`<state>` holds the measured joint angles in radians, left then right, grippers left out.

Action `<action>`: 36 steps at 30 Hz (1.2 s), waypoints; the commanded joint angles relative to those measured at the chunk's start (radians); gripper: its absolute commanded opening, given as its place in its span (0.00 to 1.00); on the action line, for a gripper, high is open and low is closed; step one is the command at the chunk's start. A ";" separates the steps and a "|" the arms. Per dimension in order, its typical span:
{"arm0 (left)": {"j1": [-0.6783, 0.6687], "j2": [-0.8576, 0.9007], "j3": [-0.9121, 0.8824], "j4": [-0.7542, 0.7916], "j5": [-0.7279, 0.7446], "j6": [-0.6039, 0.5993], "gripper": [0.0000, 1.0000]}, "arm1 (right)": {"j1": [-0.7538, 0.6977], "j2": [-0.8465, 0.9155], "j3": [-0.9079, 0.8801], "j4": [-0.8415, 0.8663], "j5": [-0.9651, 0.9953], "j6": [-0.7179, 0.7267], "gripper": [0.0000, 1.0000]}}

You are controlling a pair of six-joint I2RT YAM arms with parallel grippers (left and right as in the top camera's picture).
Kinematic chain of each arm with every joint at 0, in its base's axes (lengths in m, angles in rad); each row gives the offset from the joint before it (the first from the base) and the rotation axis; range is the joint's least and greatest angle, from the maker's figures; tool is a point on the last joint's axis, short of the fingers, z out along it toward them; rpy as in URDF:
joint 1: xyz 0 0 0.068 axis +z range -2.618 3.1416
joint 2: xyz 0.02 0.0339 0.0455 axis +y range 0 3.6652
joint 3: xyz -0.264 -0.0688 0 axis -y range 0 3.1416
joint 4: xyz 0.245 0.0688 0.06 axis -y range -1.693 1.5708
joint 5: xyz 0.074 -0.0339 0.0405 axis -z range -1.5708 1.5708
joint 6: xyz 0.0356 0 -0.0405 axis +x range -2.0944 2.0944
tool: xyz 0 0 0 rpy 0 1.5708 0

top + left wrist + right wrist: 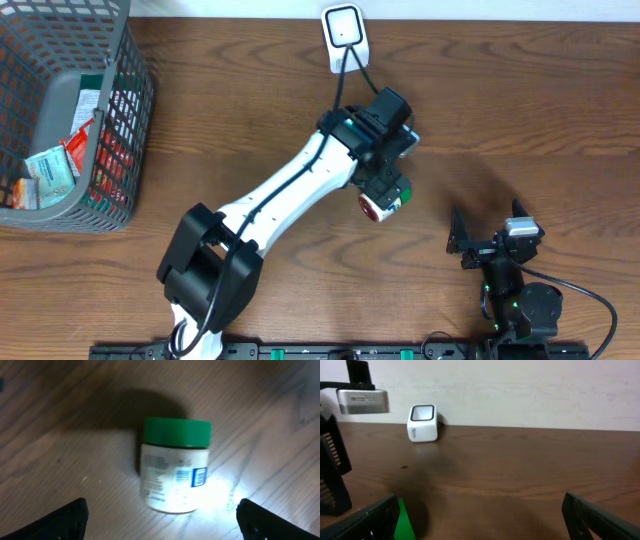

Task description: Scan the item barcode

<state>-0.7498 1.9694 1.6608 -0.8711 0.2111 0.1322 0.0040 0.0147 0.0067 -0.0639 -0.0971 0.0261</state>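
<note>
Left gripper [161, 515]: black fingers spread wide, clamped on nothing. Between them, touching neither, a small jar [175, 467] lies on its side on the wood-grain table [60, 435]. Body is white and cylindrical, with a smooth green screw lid [177, 432] and a printed label with a blue-edged barcode patch [199, 476]. A glare spot falls just beside it.

Right gripper [480, 515]: fingers apart, empty, near right of table.

Scanner [345, 35]: white rounded block with a dark window, far centre.

Basket [110, 110]: grey mesh, far left, packets inside.

Left gripper [162, 505] spread wide — facing down, right gripper [481, 500] splayed
</note>
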 commanded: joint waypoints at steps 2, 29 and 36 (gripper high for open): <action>-0.030 0.040 -0.006 0.028 0.002 0.013 0.95 | -0.010 -0.003 -0.001 -0.004 0.002 0.003 0.99; -0.055 0.143 -0.040 0.073 -0.065 -0.163 0.90 | -0.010 -0.003 -0.001 -0.004 0.002 0.003 0.99; -0.055 0.143 -0.040 0.073 -0.066 -0.313 0.73 | -0.010 -0.003 -0.001 -0.004 0.002 0.003 0.99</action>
<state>-0.8062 2.1078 1.6272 -0.7990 0.1539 -0.0803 0.0040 0.0147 0.0067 -0.0639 -0.0971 0.0265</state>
